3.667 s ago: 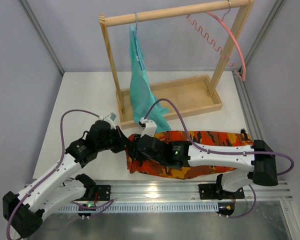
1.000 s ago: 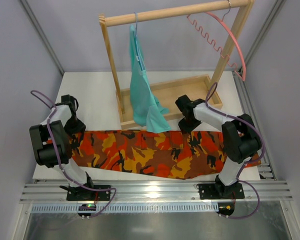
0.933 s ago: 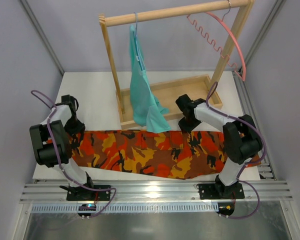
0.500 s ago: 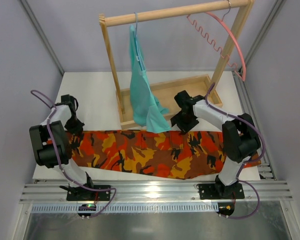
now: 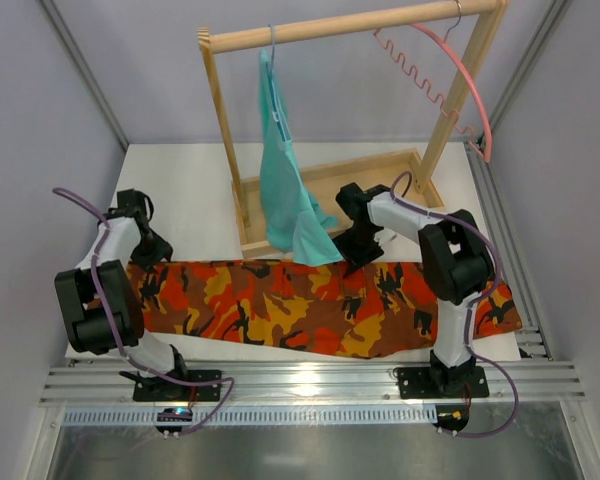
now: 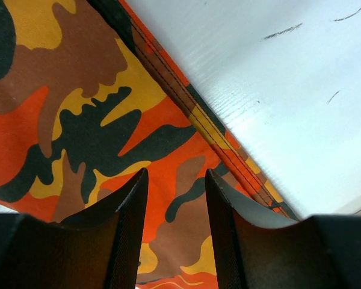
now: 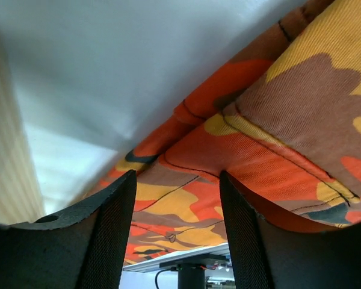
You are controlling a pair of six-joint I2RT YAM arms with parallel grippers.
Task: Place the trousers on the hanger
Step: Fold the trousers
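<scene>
Orange trousers [image 5: 310,305], left gripper [image 6: 174,176], right gripper [image 7: 177,176] parted

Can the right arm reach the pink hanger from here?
Probably yes. The right end effector sits open and empty over the trousers, and the hanger hangs unobstructed at the rail end, though the rack post is close.
</scene>
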